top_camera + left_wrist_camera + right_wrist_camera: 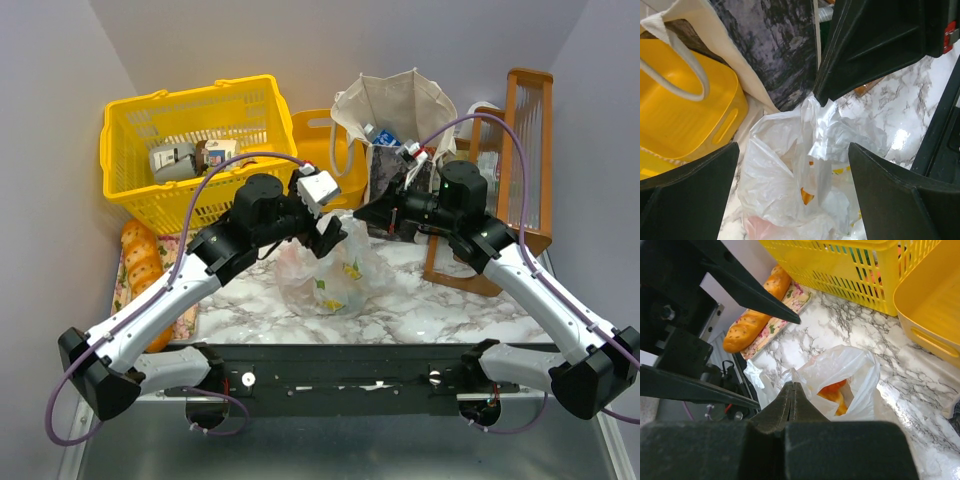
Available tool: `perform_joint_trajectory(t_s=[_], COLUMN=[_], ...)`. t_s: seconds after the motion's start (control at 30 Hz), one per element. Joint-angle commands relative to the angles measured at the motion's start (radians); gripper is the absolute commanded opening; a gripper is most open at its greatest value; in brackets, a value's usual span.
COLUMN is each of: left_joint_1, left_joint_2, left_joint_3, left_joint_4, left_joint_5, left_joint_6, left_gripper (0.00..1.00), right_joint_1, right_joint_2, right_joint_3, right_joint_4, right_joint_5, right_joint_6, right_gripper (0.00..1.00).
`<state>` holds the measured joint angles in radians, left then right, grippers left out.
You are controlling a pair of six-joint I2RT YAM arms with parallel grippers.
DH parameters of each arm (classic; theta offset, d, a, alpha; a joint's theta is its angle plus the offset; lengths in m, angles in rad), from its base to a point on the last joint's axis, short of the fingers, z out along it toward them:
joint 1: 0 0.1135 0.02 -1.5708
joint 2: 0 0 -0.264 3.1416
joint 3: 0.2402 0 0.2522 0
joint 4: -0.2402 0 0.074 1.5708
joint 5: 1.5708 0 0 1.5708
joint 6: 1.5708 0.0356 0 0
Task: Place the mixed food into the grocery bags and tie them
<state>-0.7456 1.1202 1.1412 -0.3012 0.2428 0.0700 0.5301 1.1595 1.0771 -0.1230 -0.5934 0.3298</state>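
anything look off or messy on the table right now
The plastic bag on the table is the odd bit: slumped and crumpled, untied, orange food showing through its open mouth. The left gripper hangs open over it; the right gripper seems to pinch one edge. Nothing looks spilled.

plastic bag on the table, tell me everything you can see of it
The plastic bag is thin, translucent white film with yellow-green prints. It lies crumpled and slumped on the marble table, just in front of the canvas tote. Its mouth gapes, showing something orange inside. A peak of film rises to the shut right gripper, which appears to pinch it. The left gripper hangs over the bag, fingers wide apart.
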Motion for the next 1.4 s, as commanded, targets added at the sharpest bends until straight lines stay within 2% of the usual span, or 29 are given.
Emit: perform_joint_trajectory(t_s=[0.0, 0.13, 0.43, 0.5, 0.53, 0.7, 0.73, 0.9, 1.1, 1.17, 1.2, 1.23, 1.33, 1.37], left_joint_1=[0.008, 0.011, 0.022, 0.032, 0.035, 0.083, 0.095, 0.164, 0.178, 0.178, 0.178, 0.180, 0.183, 0.184], left_joint_2=[0.070, 0.092, 0.119, 0.130, 0.139, 0.136, 0.130, 0.101, 0.105, 0.109, 0.109, 0.107, 0.102, 0.101], left_joint_3=[0.048, 0.048, 0.008, 0.017, 0.020, 0.002, -0.006, -0.064, -0.096, -0.116, -0.123, -0.129, -0.153, -0.170], left_joint_4=[-0.101, -0.079, 0.022, 0.004, -0.006, 0.006, 0.017, 0.100, 0.132, 0.151, 0.169, 0.178, 0.200, 0.206], left_joint_5=[0.096, 0.173, 0.250, 0.259, 0.263, 0.280, 0.302, 0.355, 0.404, 0.412, 0.418, 0.420, 0.423, 0.420], left_joint_6=[0.070, 0.041, -0.047, -0.049, -0.050, -0.067, -0.065, -0.141, -0.165, -0.173, -0.177, -0.180, -0.188, -0.196], left_gripper=[0.99, 0.99, 0.98, 0.92, 0.83, 0.61, 0.53, 0.50, 0.50, 0.46, 0.42, 0.31, 0.10, 0.09], right_joint_1=[-0.001, -0.001, -0.001, -0.001, -0.001, -0.001, -0.001, -0.001, -0.001, -0.001, -0.001, -0.001, -0.001, -0.001], right_joint_2=[-0.007, -0.011, -0.011, -0.014, -0.017, -0.040, -0.041, -0.053, -0.052, -0.052, -0.050, -0.050, -0.063, -0.067], right_joint_3=[0.010, 0.007, 0.003, 0.001, 0.000, -0.009, -0.011, -0.019, -0.013, -0.011, -0.011, -0.011, -0.016, -0.016], right_joint_4=[0.003, 0.003, 0.003, 0.003, 0.003, 0.003, 0.002, -0.006, -0.012, -0.010, -0.012, -0.012, -0.012, -0.010], right_joint_5=[-0.031, -0.029, -0.032, -0.028, -0.023, 0.012, 0.017, 0.032, 0.033, 0.032, 0.032, 0.032, 0.035, 0.035], right_joint_6=[-0.020, -0.021, -0.023, -0.023, -0.023, -0.028, -0.029, -0.031, -0.031, -0.031, -0.031, -0.031, -0.038, -0.038], right_gripper=[0.01, 0.01, 0.01, 0.01, 0.01, 0.01, 0.01, 0.01, 0.01, 0.01, 0.01, 0.01, 0.01, 0.01])
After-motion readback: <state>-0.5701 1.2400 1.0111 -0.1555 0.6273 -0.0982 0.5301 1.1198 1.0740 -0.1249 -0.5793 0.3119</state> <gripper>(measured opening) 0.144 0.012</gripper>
